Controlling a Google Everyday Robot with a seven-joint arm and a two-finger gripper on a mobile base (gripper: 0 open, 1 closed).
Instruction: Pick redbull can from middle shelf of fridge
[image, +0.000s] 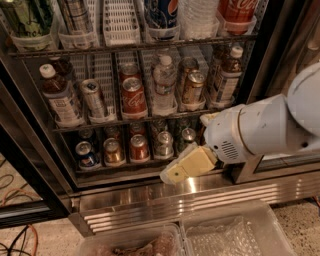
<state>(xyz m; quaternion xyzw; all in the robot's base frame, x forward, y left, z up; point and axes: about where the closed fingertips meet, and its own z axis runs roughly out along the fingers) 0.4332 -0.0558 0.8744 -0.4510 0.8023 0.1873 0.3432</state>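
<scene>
The redbull can (95, 99), slim and silver-grey, stands upright on the middle shelf (150, 120) of the fridge (170, 196), second lane from the left. A white-capped brown bottle (58, 95) is on its left and a red cola can (132, 95) on its right. My gripper (186, 167), cream-coloured on a white arm (270, 131), hangs in front of the lower shelf's right end, below and well to the right of the redbull can. It holds nothing.
A clear water bottle (164, 85), a gold-brown can (192, 86) and another brown bottle (227, 79) fill the middle shelf's right lanes. Short cans (139, 147) line the lower shelf. Big bottles (161, 12) stand above. Plastic bins (235, 235) sit below.
</scene>
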